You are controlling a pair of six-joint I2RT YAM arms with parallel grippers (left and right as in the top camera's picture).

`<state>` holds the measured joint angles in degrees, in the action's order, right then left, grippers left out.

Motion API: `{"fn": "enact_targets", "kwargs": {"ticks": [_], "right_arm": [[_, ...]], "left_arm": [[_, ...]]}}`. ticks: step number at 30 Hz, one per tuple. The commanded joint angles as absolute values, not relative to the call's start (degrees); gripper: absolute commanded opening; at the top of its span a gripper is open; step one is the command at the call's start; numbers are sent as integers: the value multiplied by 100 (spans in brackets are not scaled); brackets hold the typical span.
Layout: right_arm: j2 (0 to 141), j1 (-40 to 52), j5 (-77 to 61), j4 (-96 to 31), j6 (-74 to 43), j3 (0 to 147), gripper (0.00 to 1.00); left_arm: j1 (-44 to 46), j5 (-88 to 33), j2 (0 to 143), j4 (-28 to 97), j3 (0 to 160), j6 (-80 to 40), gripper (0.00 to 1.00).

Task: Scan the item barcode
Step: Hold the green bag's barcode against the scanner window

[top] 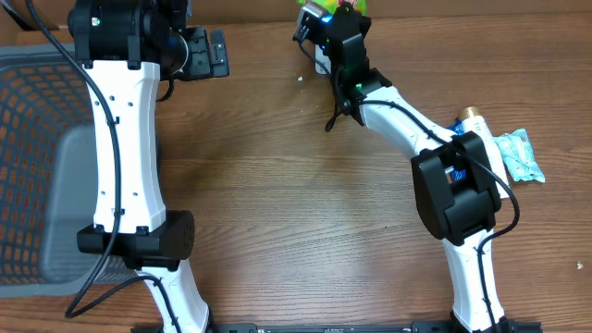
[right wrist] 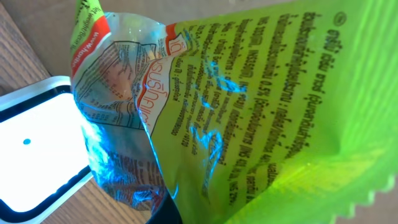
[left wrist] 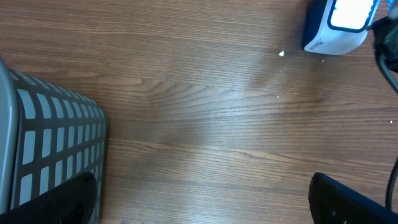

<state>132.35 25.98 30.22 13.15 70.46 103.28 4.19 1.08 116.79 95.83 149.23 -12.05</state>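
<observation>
Right end effector pinching a crinkled lime-green plastic snack packet above the white glowing-window scanner at the wooden bench's far edge, print facing wrist camera, long axis slanting, serrated seal lower-right; left end effector spread wide.

A crinkled lime-green packet with small printed text fills most of the frame, and blue light glints on its clear, orange-edged end. At lower left, the white scanner window shows 1 blue dot, on the wooden table.
</observation>
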Motion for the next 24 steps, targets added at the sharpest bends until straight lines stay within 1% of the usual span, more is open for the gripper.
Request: {"fn": "enact_targets", "kwargs": {"ticks": [1, 7, 12, 24], "right_arm": [[13128, 2630, 2971, 1636, 7411, 10506, 4], [13128, 2630, 2753, 1667, 7996, 10506, 4], [13128, 2630, 2368, 1669, 8731, 10506, 4], [13172, 2580, 2231, 2056, 8726, 10508, 4]], "left_arm": [[451, 58, 11749, 9574, 14929, -1286, 100], [451, 58, 11749, 9574, 14929, -1286, 99], [451, 58, 11749, 9574, 14929, -1286, 100], [451, 58, 11749, 9574, 14929, -1288, 100]]}}
